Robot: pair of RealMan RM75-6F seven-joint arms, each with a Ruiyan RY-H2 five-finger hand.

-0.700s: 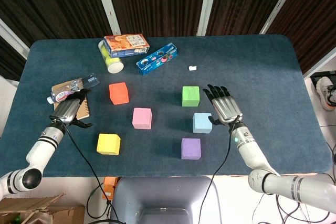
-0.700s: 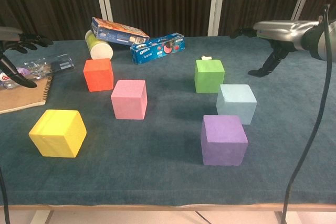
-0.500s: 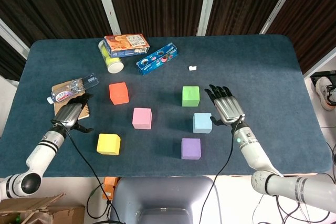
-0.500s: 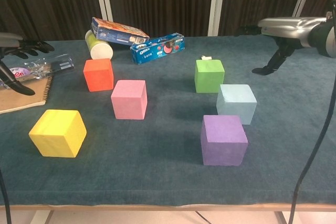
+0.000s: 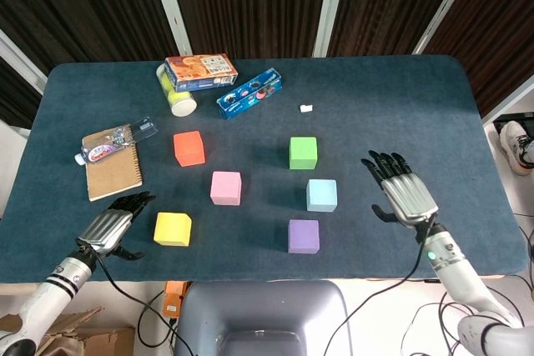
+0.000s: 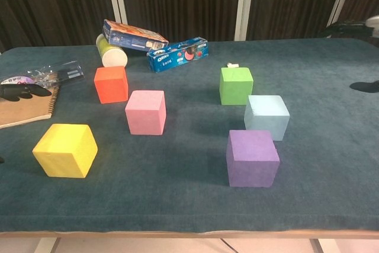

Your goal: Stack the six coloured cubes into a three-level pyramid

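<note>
Hovering low at the near edge of the table [image 5: 417, 89], both hands hold nothing, and no cube has been stacked yet. The left hand [image 5: 110, 228] sits just left of the yellow cube [image 5: 173, 228], fingers loosely spread and pointing toward the notebook [image 5: 113, 175]. The right hand [image 5: 403, 190] floats palm-down with fingers fanned wide, off to the right of the light blue cube [image 5: 321, 194].

All six cubes lie single and apart on the cloth: red [image 5: 188, 147] far left, pink [image 5: 225, 188] in the middle, green [image 5: 303, 152] behind the light blue, purple [image 5: 304, 236] nearest the front. No cube touches another.

The sensible opening looks like building the base row, probably by drawing three neighbours together. Light blue, purple and green already sit near each other on the right, so the right hand has the shorter job. A good grasp would come from above, thumb and fingers on opposite flat faces, square to the cube so it sets down without twisting. The base cubes want to sit flush in a line, or the upper levels will wobble.

Clutter sits mostly at the back: a snack box [image 5: 200, 71], a blue cookie pack [image 5: 249, 93], a pale green tub [image 5: 177, 92], a small white scrap [image 5: 306, 108]. A plastic bottle [image 5: 117, 141] lies across the notebook's top. None crowds the cubes, though the left arm should mind the notebook when reaching for red.
</note>
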